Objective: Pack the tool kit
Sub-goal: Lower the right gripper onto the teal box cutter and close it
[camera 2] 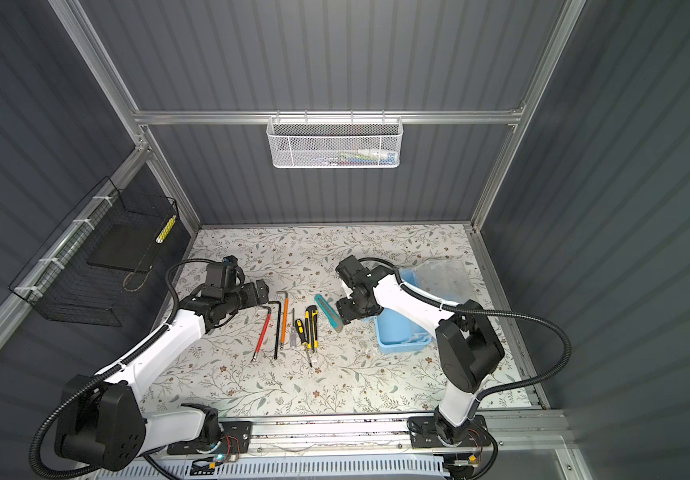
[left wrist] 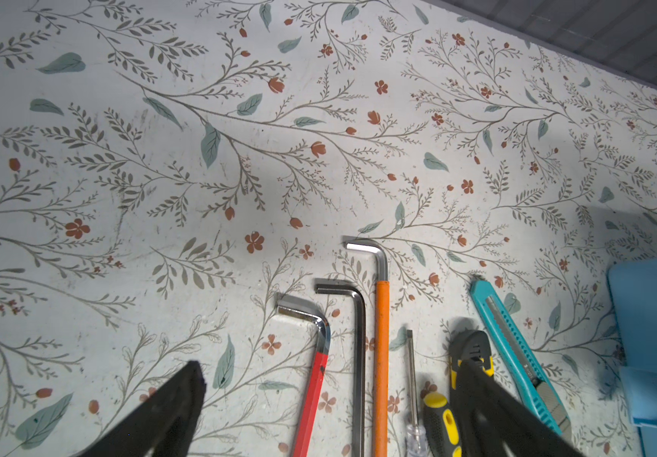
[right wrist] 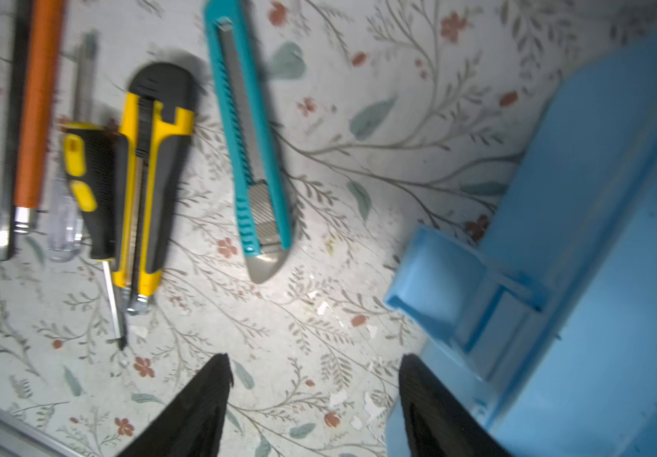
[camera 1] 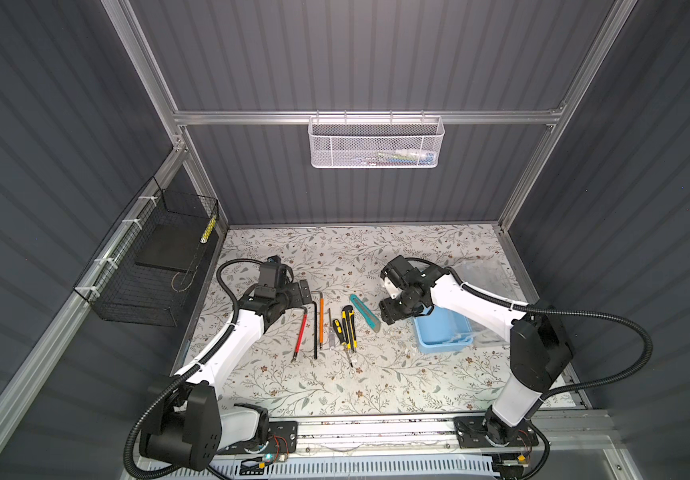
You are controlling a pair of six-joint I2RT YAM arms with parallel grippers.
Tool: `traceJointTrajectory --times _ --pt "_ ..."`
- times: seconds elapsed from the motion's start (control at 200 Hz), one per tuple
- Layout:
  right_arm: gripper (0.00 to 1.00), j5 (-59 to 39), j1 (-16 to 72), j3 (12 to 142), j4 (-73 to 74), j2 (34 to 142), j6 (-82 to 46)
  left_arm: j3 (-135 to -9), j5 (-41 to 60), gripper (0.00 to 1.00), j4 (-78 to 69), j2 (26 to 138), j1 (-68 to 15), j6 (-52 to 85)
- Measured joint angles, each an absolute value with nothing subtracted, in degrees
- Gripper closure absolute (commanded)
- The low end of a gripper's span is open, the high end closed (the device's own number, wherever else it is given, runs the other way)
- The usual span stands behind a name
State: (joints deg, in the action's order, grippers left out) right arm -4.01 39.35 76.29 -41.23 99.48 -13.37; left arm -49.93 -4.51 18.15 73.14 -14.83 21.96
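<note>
The tool kit (camera 1: 443,334) (camera 2: 399,334) is a light-blue box on the right of the table, its clear lid (camera 1: 485,274) swung open to its right. The box also shows in the right wrist view (right wrist: 604,237) and in the left wrist view (left wrist: 655,336). My right gripper (camera 1: 391,313) (right wrist: 316,360) hangs open and empty at the box's left edge, beside a teal utility knife (camera 1: 365,312) (right wrist: 249,150). My left gripper (camera 1: 304,293) (left wrist: 335,366) stands wide open and empty above the far ends of the red hex key (camera 1: 299,336) (left wrist: 311,395) and black hex key (camera 1: 315,328).
Between the arms lie an orange hex key (camera 1: 321,316), a clear-handled screwdriver (camera 1: 330,330), a black-and-yellow screwdriver (camera 1: 340,334) and a yellow utility knife (camera 1: 350,328). A white mesh basket (camera 1: 376,143) hangs on the back wall. A black wire basket (camera 1: 156,266) is on the left wall.
</note>
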Motion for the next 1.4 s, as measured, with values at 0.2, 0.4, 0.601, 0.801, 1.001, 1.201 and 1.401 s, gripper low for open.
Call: traceJointTrajectory --times 0.2,0.4,0.601,0.801,1.001,1.201,1.401 --pt "0.31 -4.19 40.1 85.93 -37.74 108.64 -7.55 -50.74 -4.21 0.01 18.11 73.1 -14.83 21.74" --pt "0.31 -3.79 40.12 87.81 -36.93 115.59 -2.57 -50.74 -3.86 0.0 18.7 72.97 -14.83 21.58" --pt "0.33 -3.55 41.39 90.15 -36.86 119.24 1.15 -50.74 -3.88 0.01 19.38 72.23 -14.83 21.56" --pt "0.37 -1.13 42.98 91.29 -36.95 122.28 2.07 -50.74 -3.88 0.0 19.81 72.12 -14.83 21.39" --pt "0.41 1.87 43.62 91.61 -37.06 123.63 2.09 -50.74 -3.9 0.01 20.18 72.1 -14.83 21.34" --pt "0.54 3.51 44.45 91.55 -36.69 123.63 1.13 -50.74 -3.92 0.01 20.38 71.85 -14.83 21.1" --pt "0.67 3.55 44.6 90.52 -35.44 123.11 -2.04 -50.74 -3.92 0.01 20.38 71.85 -14.83 20.78"
